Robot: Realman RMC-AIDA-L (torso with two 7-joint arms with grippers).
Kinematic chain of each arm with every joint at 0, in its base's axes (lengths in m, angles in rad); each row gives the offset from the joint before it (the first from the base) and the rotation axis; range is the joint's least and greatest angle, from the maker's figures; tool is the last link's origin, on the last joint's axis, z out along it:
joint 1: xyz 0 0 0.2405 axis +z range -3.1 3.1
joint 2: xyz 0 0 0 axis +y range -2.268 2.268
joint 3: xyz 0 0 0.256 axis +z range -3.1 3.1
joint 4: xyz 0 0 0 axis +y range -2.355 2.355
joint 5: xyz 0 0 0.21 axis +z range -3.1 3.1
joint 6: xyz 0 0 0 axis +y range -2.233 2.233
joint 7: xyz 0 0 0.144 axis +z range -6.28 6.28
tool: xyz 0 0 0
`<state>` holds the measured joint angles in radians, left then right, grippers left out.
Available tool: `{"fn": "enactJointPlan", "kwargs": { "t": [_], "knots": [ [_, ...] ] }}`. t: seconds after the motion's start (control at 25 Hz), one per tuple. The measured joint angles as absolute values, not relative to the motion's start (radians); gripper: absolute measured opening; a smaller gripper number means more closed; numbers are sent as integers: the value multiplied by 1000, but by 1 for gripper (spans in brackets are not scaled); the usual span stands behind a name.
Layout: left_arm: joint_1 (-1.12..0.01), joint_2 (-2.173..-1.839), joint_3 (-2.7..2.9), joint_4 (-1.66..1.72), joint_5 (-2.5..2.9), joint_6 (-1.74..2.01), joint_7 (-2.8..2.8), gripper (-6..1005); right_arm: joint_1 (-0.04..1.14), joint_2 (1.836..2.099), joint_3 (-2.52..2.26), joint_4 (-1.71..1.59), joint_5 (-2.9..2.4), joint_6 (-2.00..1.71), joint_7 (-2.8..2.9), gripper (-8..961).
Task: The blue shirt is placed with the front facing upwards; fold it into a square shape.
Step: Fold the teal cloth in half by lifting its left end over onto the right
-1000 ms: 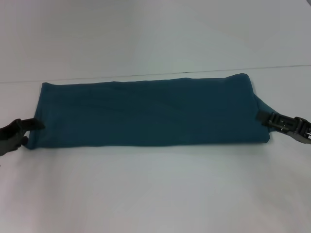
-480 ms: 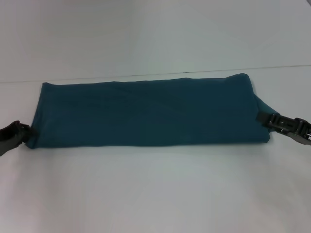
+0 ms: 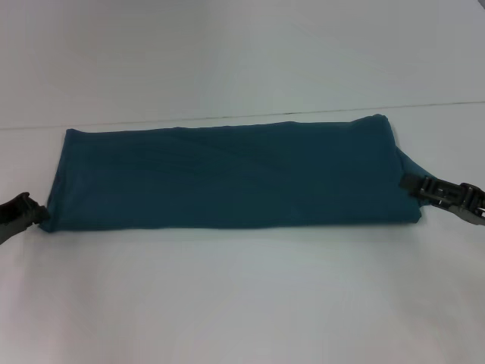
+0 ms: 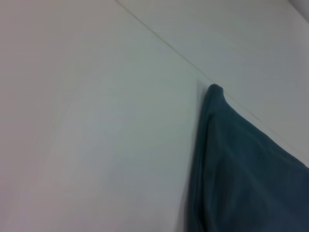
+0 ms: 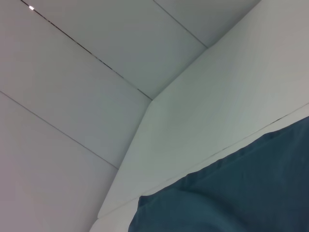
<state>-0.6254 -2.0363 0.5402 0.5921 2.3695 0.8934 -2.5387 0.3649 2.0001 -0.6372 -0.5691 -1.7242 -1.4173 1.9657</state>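
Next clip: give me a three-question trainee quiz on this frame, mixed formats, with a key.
1. True or false: the blue shirt lies as a long folded band on the white table.
2. Which end does the right gripper hover over? A) the robot's right end B) the far long edge C) the middle
3. Fill in: the left gripper sits at the shirt's near ____ corner.

Key: 1 true. 2 A. 3 left.

A plain dark teal-blue shirt (image 3: 227, 176), no lettering showing, lies on a white table (image 3: 242, 296). Black grippers flank it: the left gripper (image 3: 23, 212) and right gripper (image 3: 415, 184).
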Motion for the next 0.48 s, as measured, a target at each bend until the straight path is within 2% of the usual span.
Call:
{"fn": "enactJointPlan", "kwargs": {
  "t": [0.16,0.48],
  "knots": [
    [-619,-2038,533,598,2364,922,-2543,14,365,1999,-636,-569,-1724,-1417,1966,592],
    [-588,-2038,505,635,2372,1005,-2550,18,365,1999,-636,-569,-1724,-1418,1966,592]
  ]
}}
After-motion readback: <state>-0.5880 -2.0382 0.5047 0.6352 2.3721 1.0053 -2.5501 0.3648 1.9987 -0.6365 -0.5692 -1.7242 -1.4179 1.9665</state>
